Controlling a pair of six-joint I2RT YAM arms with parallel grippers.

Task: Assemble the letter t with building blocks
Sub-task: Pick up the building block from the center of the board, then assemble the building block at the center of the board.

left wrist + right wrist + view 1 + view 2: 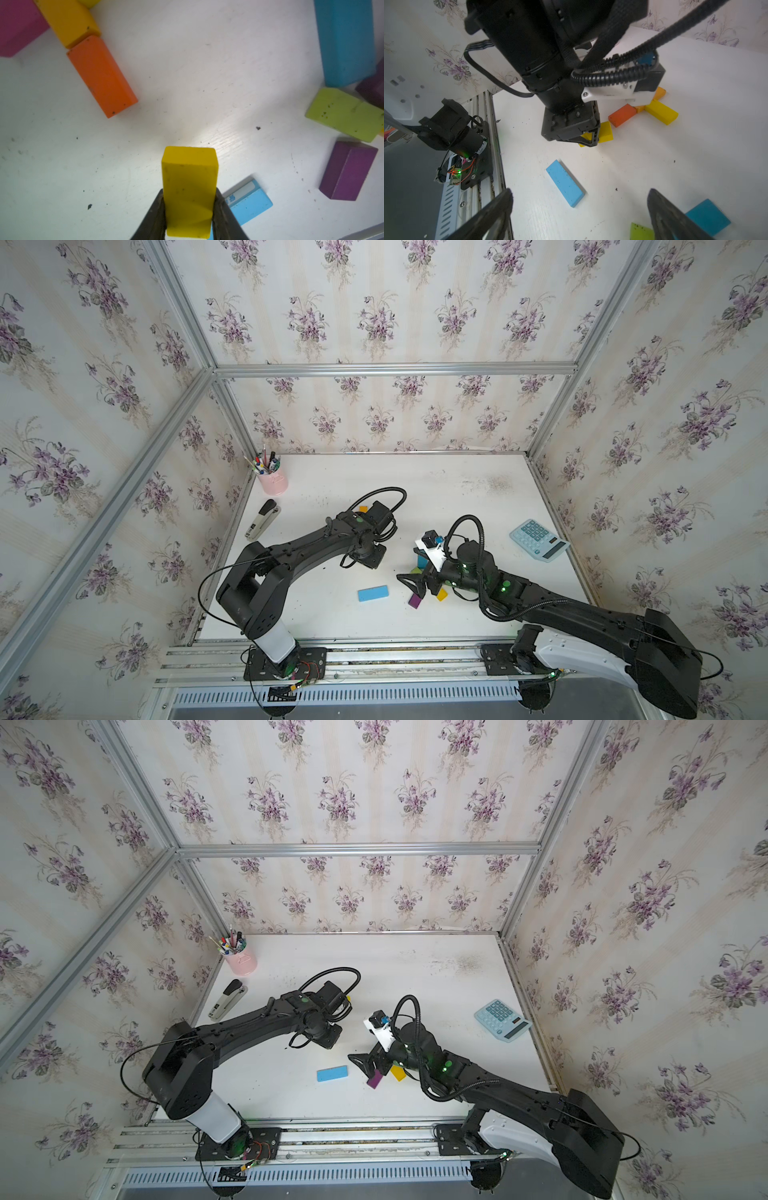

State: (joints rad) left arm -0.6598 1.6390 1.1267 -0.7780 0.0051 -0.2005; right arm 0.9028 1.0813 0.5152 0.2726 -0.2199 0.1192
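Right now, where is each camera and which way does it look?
Top views: high over the front, looking down on the table, left arm and right arm.
Left wrist: on the left arm, looking down past the left gripper, shut on a yellow block.
Right wrist: on the right arm, facing the left arm; its open right gripper shows.
All views share the light blue block.

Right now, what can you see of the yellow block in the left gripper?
The yellow block is a plain flat rectangle, matte painted and wood-like, with small dark specks. The left gripper is shut on its long sides, with one end sticking out past the fingertips. It is clear of the orange block.
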